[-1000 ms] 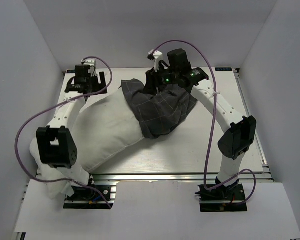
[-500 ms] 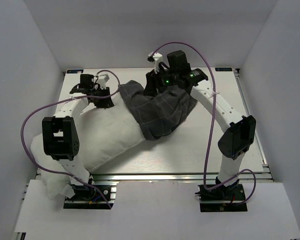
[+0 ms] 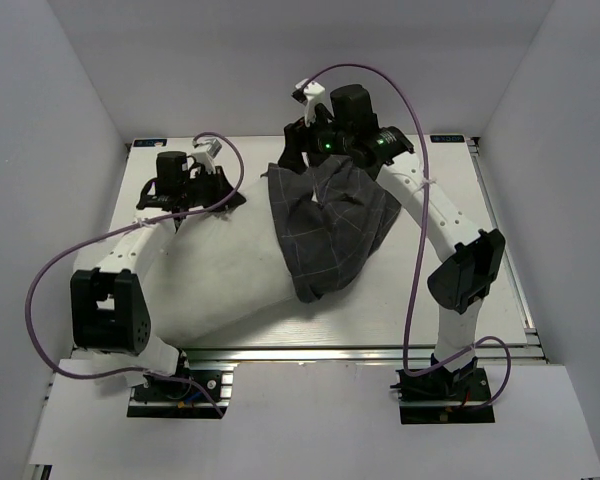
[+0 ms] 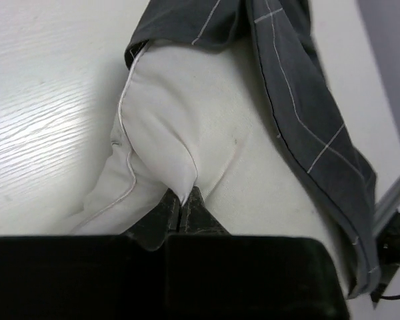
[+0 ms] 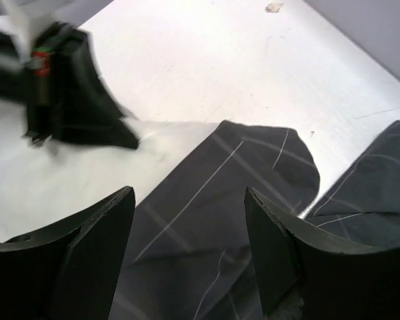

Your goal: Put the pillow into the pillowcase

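The off-white pillow (image 3: 205, 270) lies diagonally across the table, and its far right end sits inside the dark grid-patterned pillowcase (image 3: 330, 225). My left gripper (image 3: 232, 197) is at the pillow's far edge, just left of the pillowcase mouth. In the left wrist view it (image 4: 185, 202) is shut on a pinched fold of the pillow (image 4: 180, 120), with the pillowcase (image 4: 300, 100) draped across the right. My right gripper (image 3: 296, 152) hovers open over the pillowcase's far end. Its fingers (image 5: 100, 240) stand wide apart above the pillowcase (image 5: 207, 193), holding nothing.
White walls enclose the table (image 3: 430, 290) at the back and on both sides. Purple cables (image 3: 55, 270) loop from each arm. The left arm's elbow (image 3: 105, 310) stands over the pillow's near end. The left gripper (image 5: 60, 87) shows blurred in the right wrist view.
My left gripper has shut on the pillow and moved right toward the pillowcase. The pillow has slid further onto the table. My right gripper has opened wider and drawn back.
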`<state>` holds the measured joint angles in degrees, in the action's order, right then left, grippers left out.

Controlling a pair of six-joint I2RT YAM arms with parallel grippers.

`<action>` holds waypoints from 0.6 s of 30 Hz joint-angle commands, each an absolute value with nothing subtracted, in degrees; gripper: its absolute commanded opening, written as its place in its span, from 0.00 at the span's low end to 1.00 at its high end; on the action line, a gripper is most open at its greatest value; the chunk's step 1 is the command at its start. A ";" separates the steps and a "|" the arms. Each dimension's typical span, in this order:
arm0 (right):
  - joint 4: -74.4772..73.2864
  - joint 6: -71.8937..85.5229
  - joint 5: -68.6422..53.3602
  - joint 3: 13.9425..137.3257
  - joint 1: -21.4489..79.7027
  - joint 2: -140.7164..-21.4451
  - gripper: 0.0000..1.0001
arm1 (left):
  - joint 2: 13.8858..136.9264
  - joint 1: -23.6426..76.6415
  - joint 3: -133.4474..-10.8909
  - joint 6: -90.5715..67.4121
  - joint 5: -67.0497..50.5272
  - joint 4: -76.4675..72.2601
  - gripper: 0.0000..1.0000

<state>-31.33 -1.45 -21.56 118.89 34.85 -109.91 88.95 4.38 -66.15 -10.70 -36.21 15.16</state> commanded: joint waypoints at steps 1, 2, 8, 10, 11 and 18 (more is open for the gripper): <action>-28.65 -0.44 -14.42 121.73 36.04 -109.78 0.72 | 81.84 5.71 -65.31 -16.42 -41.40 5.89 0.00; -29.70 -0.44 -13.63 121.73 36.12 -109.78 0.72 | 79.82 5.80 -64.69 -17.13 -41.48 4.76 0.00; -35.76 2.63 -10.55 121.03 36.74 -108.64 0.72 | 74.45 6.59 -60.74 -20.82 -40.96 2.55 0.00; -36.47 3.08 -9.93 119.54 37.26 -106.97 0.72 | 73.30 7.12 -60.12 -21.44 -40.52 2.37 0.00; -36.47 3.25 -9.84 119.10 37.44 -106.44 0.71 | 72.95 7.21 -59.86 -21.71 -40.17 2.20 0.00; -38.41 7.11 -10.55 119.27 41.74 -104.07 0.73 | 72.25 7.47 -59.33 -22.94 -40.08 0.62 0.00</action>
